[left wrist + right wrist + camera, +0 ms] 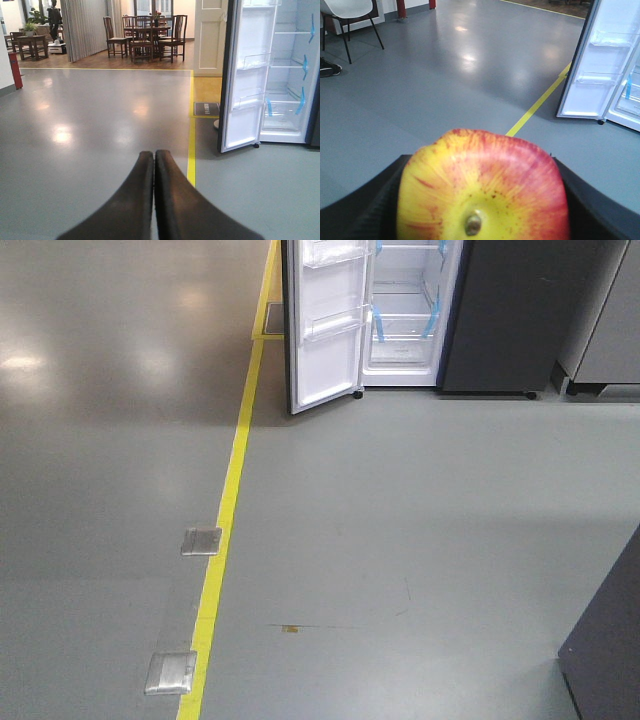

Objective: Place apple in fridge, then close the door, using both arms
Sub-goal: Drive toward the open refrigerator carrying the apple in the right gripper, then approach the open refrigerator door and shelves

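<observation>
- While the right gripper (481,202) pinches it from both sides, the apple (482,185) faces the camera stem-first.
- The left gripper (154,156) has its fingers pressed together.
- Farther off, beside a yellow floor line (226,505), the fridge (402,350) stands with its door (326,335) wide open.

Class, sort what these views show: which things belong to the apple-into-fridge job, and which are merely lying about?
Job: apple, right end effector holding it, fridge, open door, shut left end effector.
Lying about: floor plates, white chair, dining table, shoe.
</observation>
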Controlling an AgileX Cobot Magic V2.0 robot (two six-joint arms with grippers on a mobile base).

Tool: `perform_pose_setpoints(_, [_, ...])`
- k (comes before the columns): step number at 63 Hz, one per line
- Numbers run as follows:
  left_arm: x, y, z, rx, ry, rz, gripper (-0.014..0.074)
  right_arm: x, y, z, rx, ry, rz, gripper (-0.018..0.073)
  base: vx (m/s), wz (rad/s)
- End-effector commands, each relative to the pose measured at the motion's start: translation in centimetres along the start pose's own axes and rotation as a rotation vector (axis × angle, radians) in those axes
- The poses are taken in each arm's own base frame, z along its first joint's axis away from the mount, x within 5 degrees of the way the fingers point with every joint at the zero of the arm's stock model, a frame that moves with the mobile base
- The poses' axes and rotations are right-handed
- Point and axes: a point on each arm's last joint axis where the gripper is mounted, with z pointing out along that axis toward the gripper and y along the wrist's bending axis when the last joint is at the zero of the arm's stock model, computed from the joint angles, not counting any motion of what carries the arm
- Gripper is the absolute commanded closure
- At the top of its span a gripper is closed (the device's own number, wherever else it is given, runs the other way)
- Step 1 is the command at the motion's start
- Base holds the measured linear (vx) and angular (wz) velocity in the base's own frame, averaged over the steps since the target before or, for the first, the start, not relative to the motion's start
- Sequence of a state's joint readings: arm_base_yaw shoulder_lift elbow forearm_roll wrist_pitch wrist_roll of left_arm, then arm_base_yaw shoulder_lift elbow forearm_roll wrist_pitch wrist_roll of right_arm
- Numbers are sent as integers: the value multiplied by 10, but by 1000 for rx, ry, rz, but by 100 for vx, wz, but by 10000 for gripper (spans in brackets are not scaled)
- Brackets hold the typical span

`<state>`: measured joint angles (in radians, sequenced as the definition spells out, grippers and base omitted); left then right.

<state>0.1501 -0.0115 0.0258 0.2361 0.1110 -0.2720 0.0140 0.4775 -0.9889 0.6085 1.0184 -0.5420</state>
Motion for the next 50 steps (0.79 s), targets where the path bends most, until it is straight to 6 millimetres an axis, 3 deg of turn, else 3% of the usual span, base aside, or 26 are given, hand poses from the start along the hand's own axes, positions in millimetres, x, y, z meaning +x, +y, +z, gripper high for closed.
perform_pose_setpoints(1, [2,-2,0,20,-58,-9,604,-12,-1,-3,15,-87,6,557,19,-2])
perform_pose_setpoints(50, [2,-2,0,20,-58,-9,604,-12,-1,-3,15,-87,6,557,20,-2])
